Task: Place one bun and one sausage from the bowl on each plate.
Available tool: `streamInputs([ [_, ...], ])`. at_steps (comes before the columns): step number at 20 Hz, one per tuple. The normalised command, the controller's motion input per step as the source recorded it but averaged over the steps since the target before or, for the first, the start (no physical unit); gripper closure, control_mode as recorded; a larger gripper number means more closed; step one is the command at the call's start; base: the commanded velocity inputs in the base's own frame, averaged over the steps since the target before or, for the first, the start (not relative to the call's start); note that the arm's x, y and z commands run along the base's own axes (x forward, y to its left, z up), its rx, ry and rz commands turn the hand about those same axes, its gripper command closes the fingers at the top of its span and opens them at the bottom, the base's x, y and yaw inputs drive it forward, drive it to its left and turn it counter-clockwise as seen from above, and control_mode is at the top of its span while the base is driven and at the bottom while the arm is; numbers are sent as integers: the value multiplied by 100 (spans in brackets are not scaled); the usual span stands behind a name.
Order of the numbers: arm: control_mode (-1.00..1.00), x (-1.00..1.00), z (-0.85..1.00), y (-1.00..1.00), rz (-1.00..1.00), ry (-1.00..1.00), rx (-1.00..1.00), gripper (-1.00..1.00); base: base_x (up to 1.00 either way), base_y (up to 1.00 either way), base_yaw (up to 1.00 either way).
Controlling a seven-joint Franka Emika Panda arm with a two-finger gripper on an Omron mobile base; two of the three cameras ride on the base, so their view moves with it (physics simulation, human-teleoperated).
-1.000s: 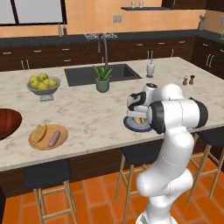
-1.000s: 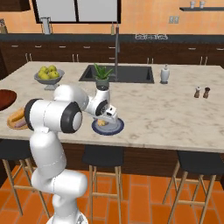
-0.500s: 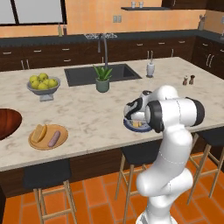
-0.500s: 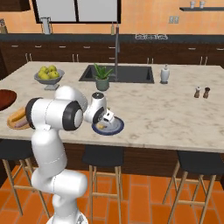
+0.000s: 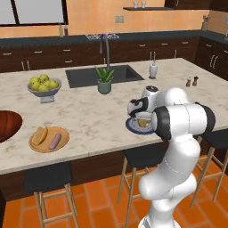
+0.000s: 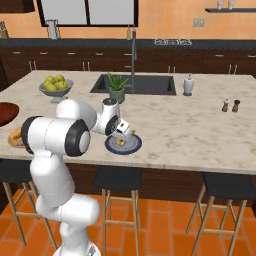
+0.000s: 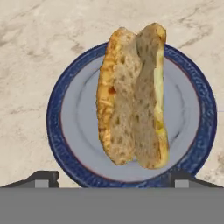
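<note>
A: Where is the gripper [image 6: 121, 136]?

B: It hangs low over the blue plate [image 6: 134, 146], near the front edge of the counter [image 6: 190, 130]. In the left base view the gripper [image 5: 143, 119] is partly hidden by the arm.

A: How do the jaws stand?

B: Wide. In the hand view the two fingertips [image 7: 41, 176] stand far apart at the bottom, one on each side of the blue plate [image 7: 70, 113], and nothing is between them.

A: And the bun [image 7: 131, 94]?

B: This bun lies on the blue plate, in the middle, split side up. It is free of the fingertips.

A: Where are the other things?

B: The tan plate [image 5: 62, 143] is well to the left on the counter [image 5: 89, 116]. A second bun [image 5: 41, 134] and a sausage [image 5: 55, 140] lie on it, side by side. The bowl [image 5: 9, 124] is just beyond the tan plate, at the left edge of the left base view. What is in the bowl, one cannot tell.

A: Anything more on the counter?

B: A grey bowl of fruit [image 5: 43, 84], a small plant [image 5: 104, 80] beside the sink [image 5: 89, 76], a soap bottle [image 5: 153, 70], and two shakers [image 5: 192, 81].
</note>
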Motion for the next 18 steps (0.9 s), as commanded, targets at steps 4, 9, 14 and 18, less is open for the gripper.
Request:
streamInputs([
  [4,-100,-91,98,0,-5,0,0,-100,0,0,0],
  [9,-100,-100,100,33,-3,0,0,-100,0,0,0],
  [14,-100,-100,89,55,0,5,0,-100,0,0,0],
  [18,-100,-87,62,38,0,17,2,-100,0,0,0],
])
